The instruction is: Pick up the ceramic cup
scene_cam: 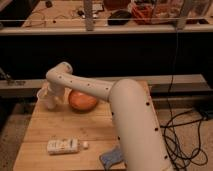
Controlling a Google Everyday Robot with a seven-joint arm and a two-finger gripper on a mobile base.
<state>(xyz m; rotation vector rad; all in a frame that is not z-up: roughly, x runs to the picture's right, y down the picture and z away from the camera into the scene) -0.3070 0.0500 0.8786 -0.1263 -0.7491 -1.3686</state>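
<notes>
While the big white arm (125,115) sweeps in from the lower right and bends down at its far joint, the gripper (50,98) is right there at the ceramic cup (46,97), down at the back-left corner of the wooden table (40,135). And that's the whole story of this moment: cup and gripper occupy the same patch of the view, the small white cup peeking out on the left side of the wrist, its rim up, standing upright as far as can be made out. Whether the jaws are spread around the cup, pressing on it or closed short of it, I cannot tell, because the wrist covers them and white sits on white. The cup looks to be resting on the table, not lifted. Just to the right, near the cup but apparently apart from it, sits the orange bowl (82,101), wide and shallow, and it crowds that side. So the relation that matters is this: the cup lies directly beneath and slightly left of the wrist, its long axis vertical, the arm coming at it from above and the right. My read is that the grasp is still being made, and the next move calls for a firm squeeze and a straight rise, keeping clear of the bowl. Out front, well apart from the action, lie a white bottle (62,146) and a blue cloth (111,157).
</notes>
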